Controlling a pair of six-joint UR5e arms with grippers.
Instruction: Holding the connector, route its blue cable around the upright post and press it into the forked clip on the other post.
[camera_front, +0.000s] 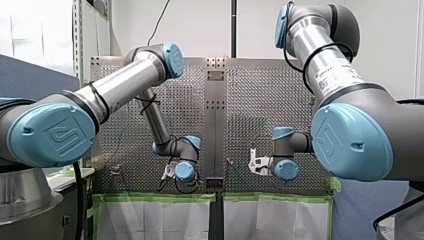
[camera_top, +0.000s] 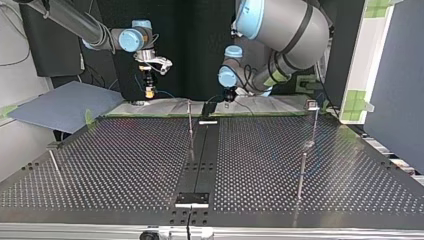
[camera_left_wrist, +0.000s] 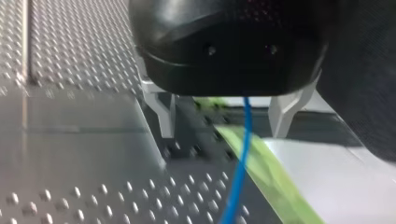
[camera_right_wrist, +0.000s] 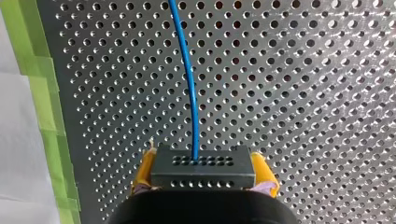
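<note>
My right gripper (camera_right_wrist: 203, 179) is shut on a dark grey connector block (camera_right_wrist: 203, 164), with its yellow pads (camera_right_wrist: 262, 169) on both sides. The blue cable (camera_right_wrist: 187, 70) runs from the block out over the perforated table. In the left wrist view my left gripper (camera_left_wrist: 223, 133) stands open just above the plate, and the blue cable (camera_left_wrist: 242, 154) passes between its metal fingers (camera_left_wrist: 161, 114) without being gripped. In the top view my right gripper (camera_top: 149, 92) hangs at the far left and my left gripper (camera_top: 227, 97) near the middle. A thin upright post (camera_top: 190, 122) stands between them.
A post with a square head (camera_top: 313, 106) stands at the top view's right, a shorter post (camera_top: 301, 175) nearer the camera, and a leaning rod (camera_top: 55, 165) at the left. Green tape (camera_left_wrist: 271, 177) and white sheeting edge the table beside my left gripper.
</note>
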